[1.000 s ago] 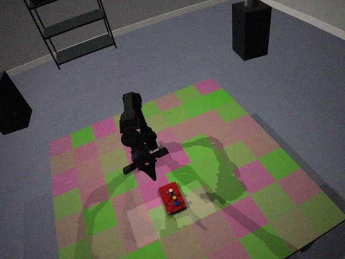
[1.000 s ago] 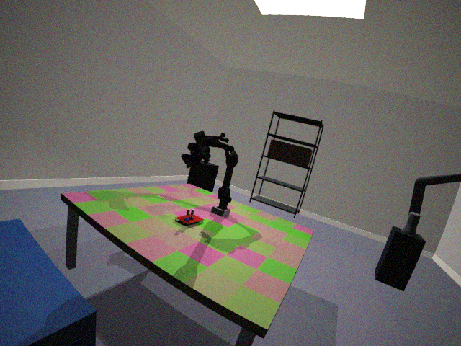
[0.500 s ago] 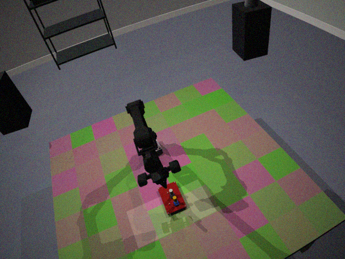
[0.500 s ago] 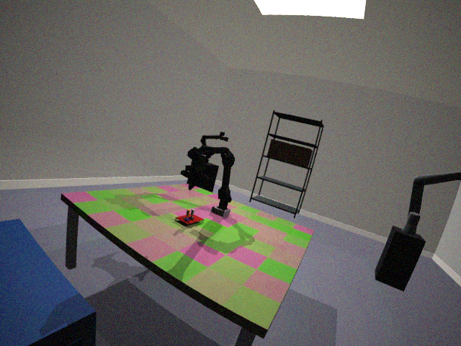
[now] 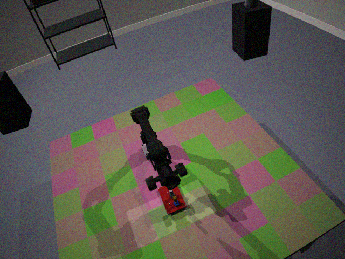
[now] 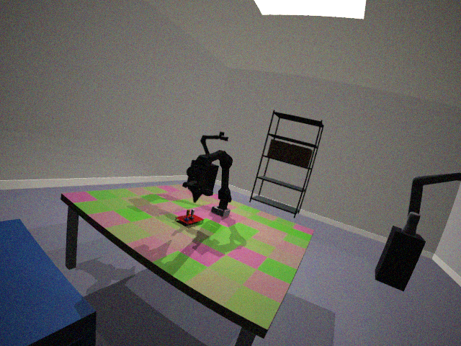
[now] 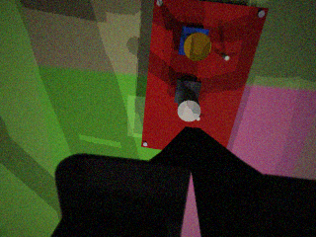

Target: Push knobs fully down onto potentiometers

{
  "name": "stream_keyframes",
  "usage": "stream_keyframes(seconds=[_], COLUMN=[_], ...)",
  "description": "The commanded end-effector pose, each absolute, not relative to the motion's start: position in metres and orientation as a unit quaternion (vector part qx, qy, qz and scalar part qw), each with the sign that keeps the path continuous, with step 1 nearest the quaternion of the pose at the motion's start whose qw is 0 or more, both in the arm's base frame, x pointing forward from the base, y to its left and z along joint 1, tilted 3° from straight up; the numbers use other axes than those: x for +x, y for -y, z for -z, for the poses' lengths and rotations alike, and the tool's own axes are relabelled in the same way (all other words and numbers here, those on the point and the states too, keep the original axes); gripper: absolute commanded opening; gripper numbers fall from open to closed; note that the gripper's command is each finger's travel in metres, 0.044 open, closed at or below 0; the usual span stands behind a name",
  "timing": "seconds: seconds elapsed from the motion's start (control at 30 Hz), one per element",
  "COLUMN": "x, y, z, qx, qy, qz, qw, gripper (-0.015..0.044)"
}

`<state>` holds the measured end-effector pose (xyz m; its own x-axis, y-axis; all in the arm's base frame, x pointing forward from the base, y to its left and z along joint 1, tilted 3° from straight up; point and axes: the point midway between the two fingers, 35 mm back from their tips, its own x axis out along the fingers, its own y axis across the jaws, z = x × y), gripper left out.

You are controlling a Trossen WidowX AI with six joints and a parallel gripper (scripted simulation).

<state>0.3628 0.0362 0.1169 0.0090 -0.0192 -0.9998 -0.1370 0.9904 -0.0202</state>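
Note:
The red circuit board (image 5: 165, 196) (image 6: 196, 220) (image 7: 212, 123) stands on the patchwork table top. A yellow-orange knob (image 5: 174, 197) (image 7: 197, 46) stands over a blue potentiometer (image 5: 176, 203) (image 7: 187, 36). A white knob (image 5: 171, 191) (image 7: 189, 111) stands over a dark grey potentiometer (image 7: 188, 91). How high each knob sits above its potentiometer is too small to tell. My gripper (image 6: 194, 201) (image 7: 191, 134) is shut and empty, pointing down above the board. In the wrist view its tips show just below the white knob, apart from it; in the top view the arm hides them.
Small pale pins (image 7: 226, 58) stand on the board beside the potentiometers, with screws at its corners. The arm's base (image 6: 220, 211) stands on the table behind the board. A shelf rack (image 6: 290, 159), a black pedestal (image 5: 251, 32) and a blue box (image 6: 37, 282) stand off the table.

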Motion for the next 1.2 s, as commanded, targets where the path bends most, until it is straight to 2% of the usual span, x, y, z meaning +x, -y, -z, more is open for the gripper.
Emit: stream_keyframes(seconds=[0.0,1.17], x=[0.360,0.360], y=[-0.036,-0.034], z=[-0.115,-0.077], qx=[-0.064,-0.064], qy=[-0.707,-0.707], qz=[-0.042,-0.042], qw=[0.703,0.703], gripper=[0.0000,0.0000])
